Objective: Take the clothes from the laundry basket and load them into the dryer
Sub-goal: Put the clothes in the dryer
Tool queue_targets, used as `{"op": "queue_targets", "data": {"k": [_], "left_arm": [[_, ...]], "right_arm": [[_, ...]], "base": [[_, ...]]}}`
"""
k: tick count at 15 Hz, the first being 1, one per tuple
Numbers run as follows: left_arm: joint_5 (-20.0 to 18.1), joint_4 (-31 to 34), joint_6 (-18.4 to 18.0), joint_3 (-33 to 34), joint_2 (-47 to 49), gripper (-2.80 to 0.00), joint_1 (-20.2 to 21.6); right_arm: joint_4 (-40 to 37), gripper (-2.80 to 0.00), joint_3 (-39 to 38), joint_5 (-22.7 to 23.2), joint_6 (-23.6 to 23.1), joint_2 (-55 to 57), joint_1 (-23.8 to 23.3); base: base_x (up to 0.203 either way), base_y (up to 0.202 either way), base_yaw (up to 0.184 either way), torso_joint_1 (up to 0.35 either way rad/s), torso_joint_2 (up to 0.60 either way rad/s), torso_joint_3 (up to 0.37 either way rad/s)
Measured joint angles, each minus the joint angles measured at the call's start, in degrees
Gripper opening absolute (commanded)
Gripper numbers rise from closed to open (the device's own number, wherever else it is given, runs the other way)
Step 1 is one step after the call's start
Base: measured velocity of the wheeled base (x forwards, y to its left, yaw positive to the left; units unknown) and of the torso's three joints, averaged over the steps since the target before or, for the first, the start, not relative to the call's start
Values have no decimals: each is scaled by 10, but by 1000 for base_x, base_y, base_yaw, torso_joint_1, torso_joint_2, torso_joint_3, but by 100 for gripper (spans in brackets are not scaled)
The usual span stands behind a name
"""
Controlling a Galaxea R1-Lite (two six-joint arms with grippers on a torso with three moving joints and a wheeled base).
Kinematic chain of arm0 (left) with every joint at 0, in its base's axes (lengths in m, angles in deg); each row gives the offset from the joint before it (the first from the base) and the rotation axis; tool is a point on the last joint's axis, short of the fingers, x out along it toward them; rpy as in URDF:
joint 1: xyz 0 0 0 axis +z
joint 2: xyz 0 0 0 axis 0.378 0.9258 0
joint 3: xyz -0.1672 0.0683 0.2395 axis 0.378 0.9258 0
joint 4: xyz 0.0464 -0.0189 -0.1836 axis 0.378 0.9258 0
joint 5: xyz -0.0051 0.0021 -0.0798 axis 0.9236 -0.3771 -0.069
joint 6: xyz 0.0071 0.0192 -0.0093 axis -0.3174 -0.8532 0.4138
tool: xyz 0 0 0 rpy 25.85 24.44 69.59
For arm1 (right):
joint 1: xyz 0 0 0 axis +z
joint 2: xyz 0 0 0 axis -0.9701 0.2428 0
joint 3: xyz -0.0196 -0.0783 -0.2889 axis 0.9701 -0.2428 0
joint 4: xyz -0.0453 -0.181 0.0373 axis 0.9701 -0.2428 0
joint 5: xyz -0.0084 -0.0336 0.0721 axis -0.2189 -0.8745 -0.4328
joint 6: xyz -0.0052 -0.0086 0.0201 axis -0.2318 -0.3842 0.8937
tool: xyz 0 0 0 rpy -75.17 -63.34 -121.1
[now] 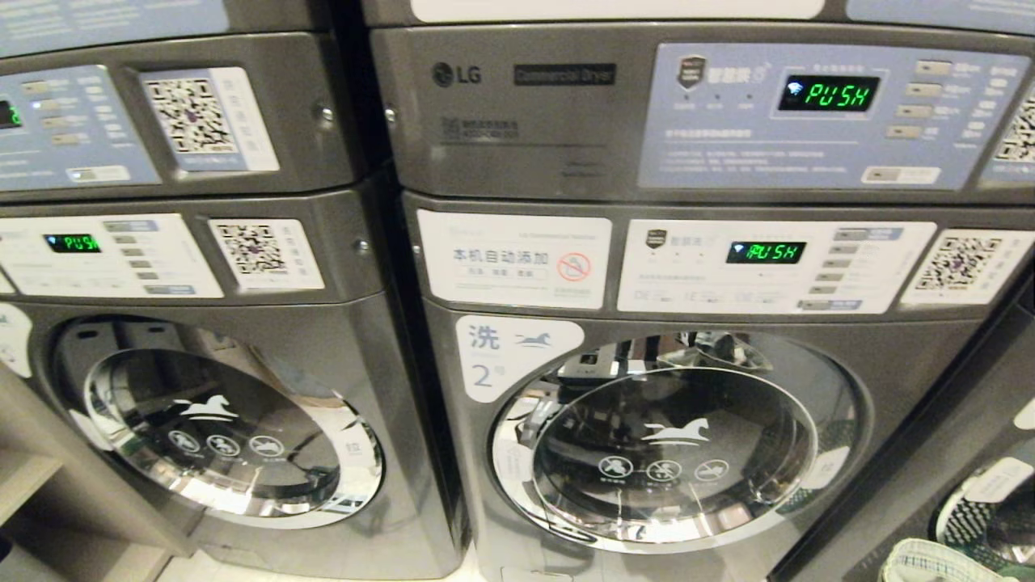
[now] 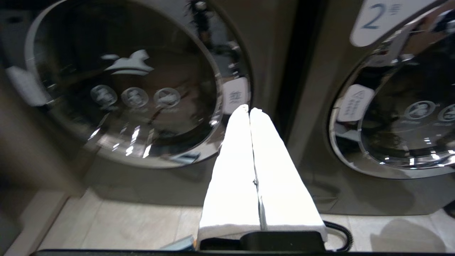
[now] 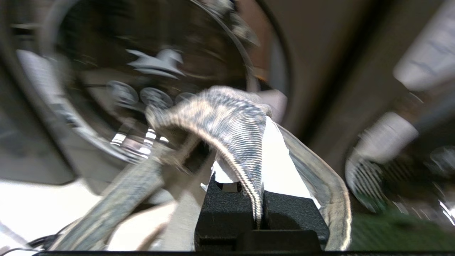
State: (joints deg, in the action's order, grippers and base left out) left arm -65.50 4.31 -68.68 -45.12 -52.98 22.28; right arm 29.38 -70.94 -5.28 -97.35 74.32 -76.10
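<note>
My right gripper (image 3: 265, 122) is shut on a grey-and-white striped garment (image 3: 227, 121), which drapes over its fingers and hangs in front of a round, closed machine door (image 3: 142, 78). The left gripper (image 2: 249, 108) is shut and empty, its white padded fingers (image 2: 234, 170) pressed together and pointing at the gap between two machines. Neither arm shows in the head view. The dryer's control panel (image 1: 517, 113), marked as a commercial dryer, sits in the upper row; its door is out of view. Part of the garment held by my right gripper shows at the bottom right.
Below the dryer stands a front-loader numbered 2 with its glass door (image 1: 675, 444) closed. A like machine with a closed door (image 1: 218, 428) stands to its left, a third (image 1: 982, 509) to its right. Wooden shelving (image 1: 32, 477) is at far left. Pale tiled floor (image 2: 117, 224) lies in front.
</note>
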Motion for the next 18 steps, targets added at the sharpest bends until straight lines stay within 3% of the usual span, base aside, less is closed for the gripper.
{"op": "queue_targets", "data": {"k": [12, 18], "left_arm": [[0, -1, 0, 0, 0, -280, 0], [0, -1, 0, 0, 0, -280, 0]], "right_arm": [[0, -280, 0, 0, 0, 0, 0], [-2, -280, 0, 0, 1, 0, 0]], "base": [[1, -8, 170, 222, -531, -310], [0, -1, 16, 245, -532, -292]]}}
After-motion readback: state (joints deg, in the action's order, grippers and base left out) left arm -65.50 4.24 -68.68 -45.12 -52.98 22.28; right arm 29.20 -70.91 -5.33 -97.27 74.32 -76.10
